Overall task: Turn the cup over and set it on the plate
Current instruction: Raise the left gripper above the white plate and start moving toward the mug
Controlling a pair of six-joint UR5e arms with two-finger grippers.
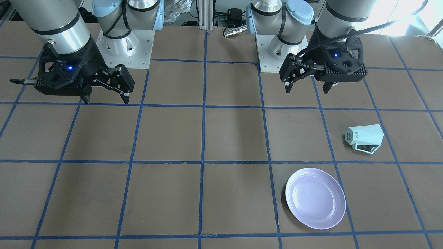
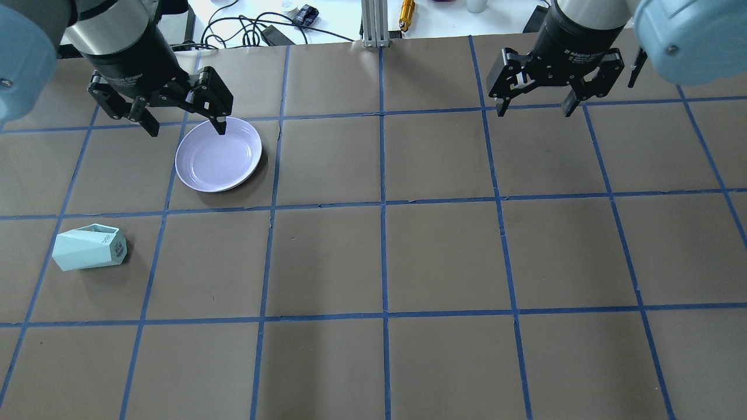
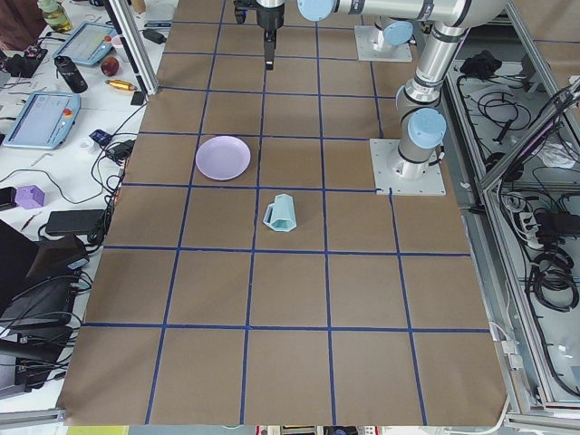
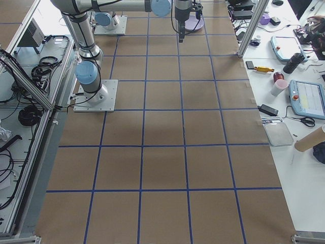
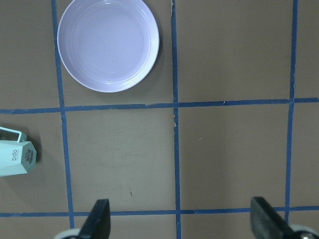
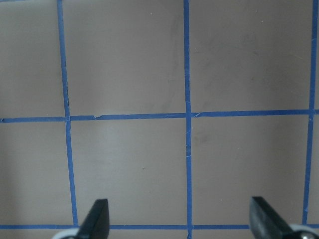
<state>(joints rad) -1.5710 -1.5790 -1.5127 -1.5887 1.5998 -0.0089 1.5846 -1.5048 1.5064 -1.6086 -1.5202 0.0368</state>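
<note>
The pale mint-green cup (image 2: 87, 249) lies on its side on the table's left part, its lettered base toward the table's middle and its handle on the far side (image 1: 365, 137). The lavender-white plate (image 2: 219, 154) sits upright and empty, farther from the robot than the cup and a little to its right (image 1: 315, 198). My left gripper (image 2: 187, 129) hangs open and empty well above the table, near the plate's far edge in the overhead view. Its wrist view shows the plate (image 5: 108, 45) and the cup's base (image 5: 15, 158). My right gripper (image 2: 534, 109) hangs open and empty over the right side.
The table (image 2: 443, 256) is brown paper with a blue tape grid. Cables and small devices (image 2: 274, 29) lie past its far edge. Both arm bases (image 1: 124, 48) stand on the robot's side of the table.
</note>
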